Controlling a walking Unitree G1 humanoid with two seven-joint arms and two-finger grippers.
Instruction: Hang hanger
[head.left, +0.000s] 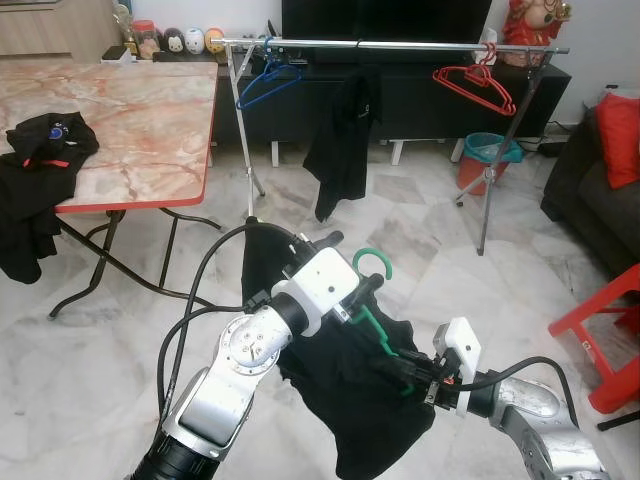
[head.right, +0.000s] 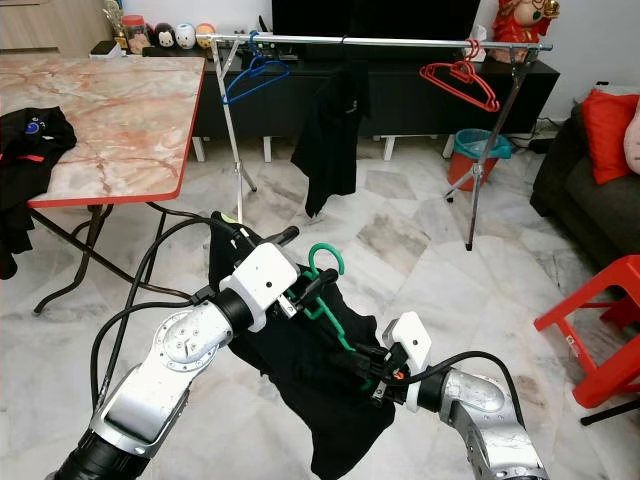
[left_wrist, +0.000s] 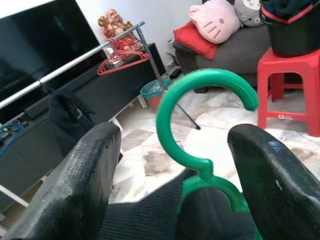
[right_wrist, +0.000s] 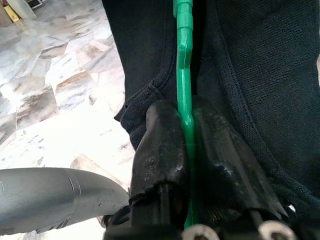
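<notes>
The right pincer (right_wrist: 186, 150) clamps the green hanger (head.left: 372, 322) draped with a black garment (head.left: 340, 385) above the floor, while the left pincer (left_wrist: 175, 165) stands open around its hook, short of the rail (head.left: 400, 44).

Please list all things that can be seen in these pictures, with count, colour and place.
green hanger: 1, green, held by the right gripper, black garment on it
rail: 1, silver, on a stand before the TV cabinet
blue hanger: 1, blue, on the rail, left end
red hangers: several, red, on the rail, right end
hung shirt: 1, black, mid rail
table: 1, marble top, red edge, left
clothes: black, on the table's edge
bin: 1, red with teal liner, by the stand
stool: 1, red, right
sofa: 1, dark, right, red cushion on it
left gripper: open around the hook
right gripper: shut on the green hanger's arm
</notes>
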